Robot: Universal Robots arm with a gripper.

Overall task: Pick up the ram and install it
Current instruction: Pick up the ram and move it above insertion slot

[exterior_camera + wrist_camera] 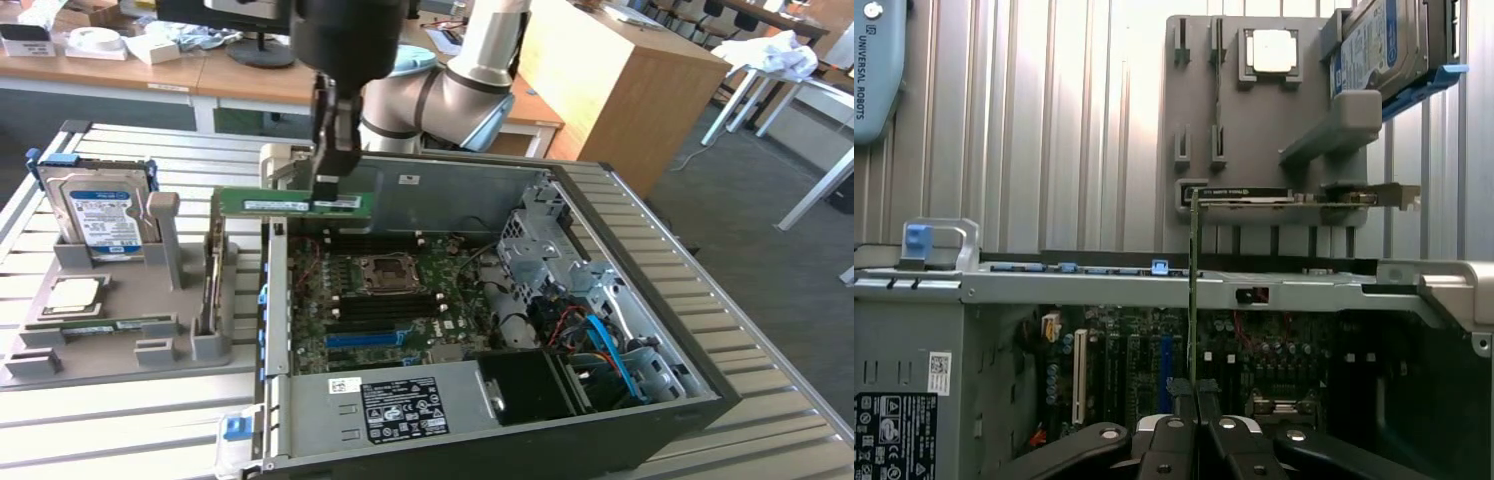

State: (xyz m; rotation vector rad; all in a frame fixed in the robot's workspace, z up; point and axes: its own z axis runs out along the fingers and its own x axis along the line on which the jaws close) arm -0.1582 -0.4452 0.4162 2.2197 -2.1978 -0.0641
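We see a slatted metal table, light grey w/ parallel ribs. Two things sit directly on it. Toward the exterior view's right: an open desktop PC case, lying on its side w/ the side panel off, interior facing up, outer shell black. Toward the exterior view's left: a grey plastic parts holder, flat base w/ upright posts & slots, just beside the case; we can't tell if they touch. Bare slats show in front of the holder & along the case's other side
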